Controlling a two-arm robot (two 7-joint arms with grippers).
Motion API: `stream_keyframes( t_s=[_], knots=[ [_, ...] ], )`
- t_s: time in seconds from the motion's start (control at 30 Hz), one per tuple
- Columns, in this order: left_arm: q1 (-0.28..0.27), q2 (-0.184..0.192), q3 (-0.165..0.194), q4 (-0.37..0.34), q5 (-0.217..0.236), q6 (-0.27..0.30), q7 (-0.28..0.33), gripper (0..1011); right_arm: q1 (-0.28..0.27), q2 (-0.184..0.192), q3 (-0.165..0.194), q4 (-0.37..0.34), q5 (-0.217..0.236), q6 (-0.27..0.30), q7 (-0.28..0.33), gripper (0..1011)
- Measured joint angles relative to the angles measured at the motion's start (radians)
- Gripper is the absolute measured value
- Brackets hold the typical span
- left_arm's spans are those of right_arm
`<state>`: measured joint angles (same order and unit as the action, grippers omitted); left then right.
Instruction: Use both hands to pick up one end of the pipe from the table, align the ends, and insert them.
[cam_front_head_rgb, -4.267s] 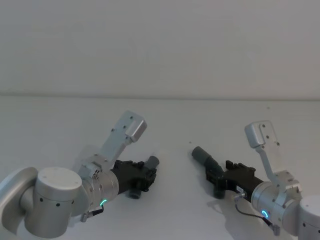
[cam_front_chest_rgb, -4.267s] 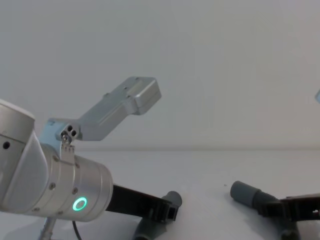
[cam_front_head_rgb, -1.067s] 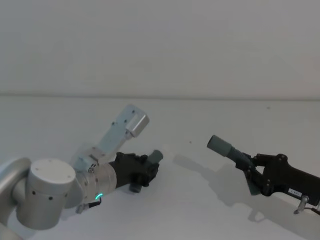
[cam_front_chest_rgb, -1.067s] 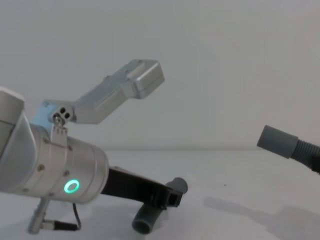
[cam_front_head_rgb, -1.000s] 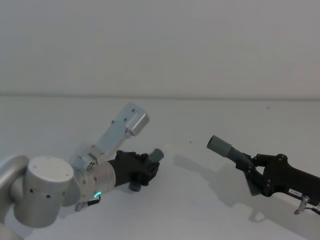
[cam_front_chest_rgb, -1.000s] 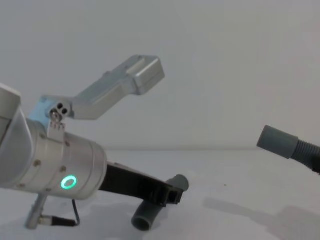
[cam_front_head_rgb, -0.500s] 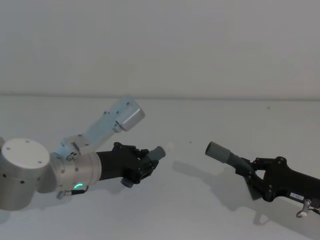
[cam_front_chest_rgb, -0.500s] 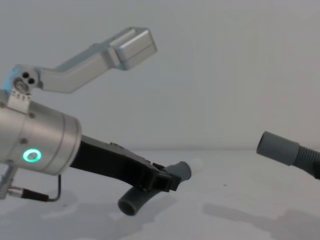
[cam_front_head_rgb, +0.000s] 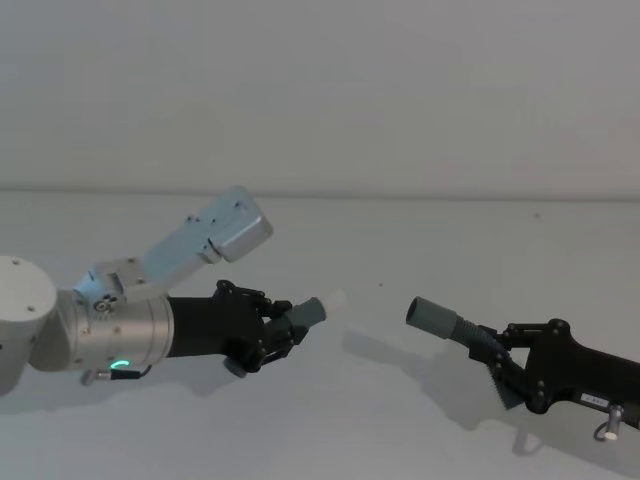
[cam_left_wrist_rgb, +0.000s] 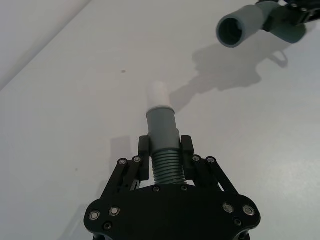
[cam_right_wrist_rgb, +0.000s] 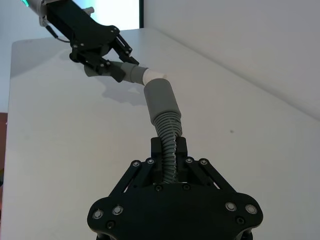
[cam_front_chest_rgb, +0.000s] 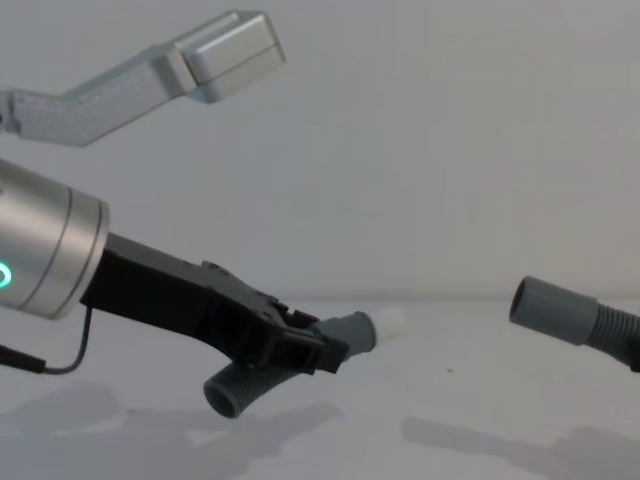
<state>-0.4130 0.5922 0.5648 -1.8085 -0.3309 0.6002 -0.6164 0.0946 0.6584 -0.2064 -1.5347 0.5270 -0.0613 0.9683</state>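
The left pipe piece (cam_front_head_rgb: 300, 316) is sitting in your left gripper (cam_front_head_rgb: 278, 326), whose slim fingers are pressing closed on its ribbed part just behind the smooth narrow end. That end, with its white tip (cam_front_head_rgb: 336, 297), is pointing toward the right side. The other, open end of this piece is hanging down below the gripper in the chest view. The right pipe piece (cam_front_head_rgb: 447, 323) is being held in the same manner: your right gripper (cam_front_head_rgb: 497, 356) is clamping its ribbed part, and the wide cuff (cam_front_head_rgb: 431, 316) is facing toward the white tip. The two ends are staying apart, with a clear gap between them, and in the chest view the cuff is sitting slightly higher than the tip. In the left wrist view you are looking along the narrow end, and the open mouth of the cuff is showing farther off, away from its axis. Both pieces are hanging above the table (cam_front_head_rgb: 380, 430) without touching it, and their shadows are falling on the white surface under them. The left gripper is sitting on a thick silver arm (cam_front_head_rgb: 110, 330) with a green light (cam_front_head_rgb: 120, 365).
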Motion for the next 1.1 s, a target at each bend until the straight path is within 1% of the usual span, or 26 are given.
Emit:
stream_keyframes(
  t_s=[0.2,0.3,0.4,0.6,0.63,0.73,1.1],
  knots=[
    [-0.021,0.026,0.012,-0.002,-0.005,-0.024,-0.048,349,0.016,0.001,-0.013,0.015,-0.006,-0.028,0.018,137],
    [-0.029,0.032,0.018,-0.001,-0.007,-0.032,-0.063,349,0.025,0.0,-0.021,0.024,-0.01,-0.041,0.026,137],
    [-0.045,0.04,0.03,0.004,-0.008,-0.047,-0.092,349,0.034,-0.001,-0.028,0.033,-0.013,-0.054,0.034,137],
    [-0.073,0.049,0.049,0.016,-0.01,-0.067,-0.133,349,0.052,-0.001,-0.043,0.05,-0.02,-0.074,0.05,137],
    [-0.079,0.05,0.054,0.02,-0.01,-0.072,-0.144,349,0.06,0.0,-0.051,0.056,-0.023,-0.082,0.058,137],
    [-0.1,0.054,0.069,0.029,-0.01,-0.082,-0.172,349,0.069,0.001,-0.06,0.064,-0.029,-0.091,0.069,137],
    [-0.156,0.066,0.108,0.05,-0.008,-0.09,-0.24,349,0.093,0.008,-0.089,0.089,-0.043,-0.111,0.093,130]
  ],
)
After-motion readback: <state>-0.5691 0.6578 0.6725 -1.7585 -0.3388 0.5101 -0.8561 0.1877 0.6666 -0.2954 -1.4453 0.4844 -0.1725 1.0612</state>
